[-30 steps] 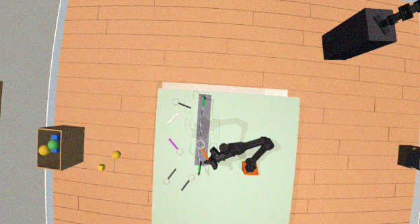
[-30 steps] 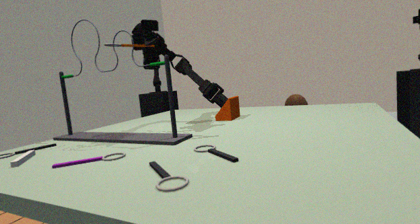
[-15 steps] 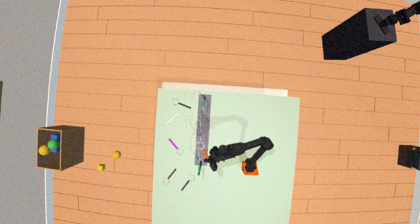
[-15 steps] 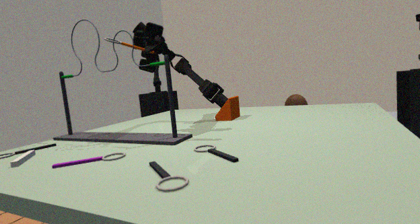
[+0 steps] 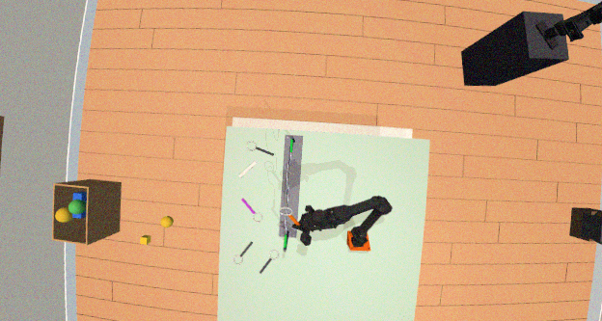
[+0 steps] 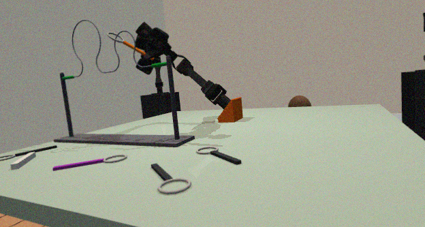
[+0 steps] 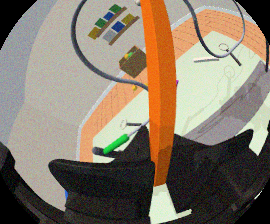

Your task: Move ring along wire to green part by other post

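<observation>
The ring (image 5: pixel 286 207) (image 6: pixel 108 33) is up at the left flank of the wire's hump nearer the near post (image 6: pixel 173 103). The wire (image 6: pixel 72 39) (image 7: pixel 72 35) appears to pass through it; any touching cannot be told. The orange handle (image 5: pixel 293 220) (image 6: pixel 131 46) (image 7: pixel 161 90) slopes down from the ring to my gripper (image 5: pixel 297 226) (image 6: pixel 148 56) (image 7: pixel 147 129), which is shut on its lower end. In the exterior view the handle crosses the hump's right flank. One green part (image 5: pixel 285 242) (image 6: pixel 158 65) (image 7: pixel 116 144) is by the near post, the other (image 5: pixel 291 146) (image 6: pixel 69 77) by the far post (image 6: pixel 67 106).
The grey base (image 5: pixel 297 150) (image 6: pixel 102 139) carries both posts. Beside it lie a purple-handled ring tool (image 5: pixel 249 206) (image 6: pixel 78 164), several black-handled ones and a white bar (image 5: pixel 247 170) (image 6: pixel 23 161). A brown box (image 5: pixel 104 213) is on the floor beyond the table.
</observation>
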Controlling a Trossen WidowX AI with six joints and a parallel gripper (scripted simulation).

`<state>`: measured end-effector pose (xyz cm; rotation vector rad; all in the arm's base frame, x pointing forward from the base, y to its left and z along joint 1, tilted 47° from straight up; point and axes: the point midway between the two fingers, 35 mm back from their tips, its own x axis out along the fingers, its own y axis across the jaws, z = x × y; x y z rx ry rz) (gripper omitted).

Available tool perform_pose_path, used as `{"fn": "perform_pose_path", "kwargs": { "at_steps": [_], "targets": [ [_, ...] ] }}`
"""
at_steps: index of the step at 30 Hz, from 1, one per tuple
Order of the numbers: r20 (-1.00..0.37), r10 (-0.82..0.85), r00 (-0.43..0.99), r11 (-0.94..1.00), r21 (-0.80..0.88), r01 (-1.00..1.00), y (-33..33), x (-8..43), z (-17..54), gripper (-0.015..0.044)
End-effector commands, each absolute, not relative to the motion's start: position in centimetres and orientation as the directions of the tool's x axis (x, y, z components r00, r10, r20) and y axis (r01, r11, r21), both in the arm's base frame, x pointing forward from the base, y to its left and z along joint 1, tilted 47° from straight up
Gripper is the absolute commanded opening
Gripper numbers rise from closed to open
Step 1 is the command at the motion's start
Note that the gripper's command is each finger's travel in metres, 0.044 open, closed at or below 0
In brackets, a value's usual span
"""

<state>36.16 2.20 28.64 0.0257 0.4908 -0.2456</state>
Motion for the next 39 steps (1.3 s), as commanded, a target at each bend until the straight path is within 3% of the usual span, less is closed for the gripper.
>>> {"fn": "perform_pose_path", "kwargs": {
  "at_steps": [1,19,39],
  "targets": [
    [-0.459,-0.273,0.846,0.962,-0.126,0.242,1.6,36.1,28.6,-0.015],
    [-0.374,-0.425,0.824,0.858,-0.458,0.235,-0.5,35.8,29.1,-0.015],
    [-0.217,-0.553,0.805,0.605,-0.769,0.208,-2.6,35.5,30.5,-0.015]
  ]
}}
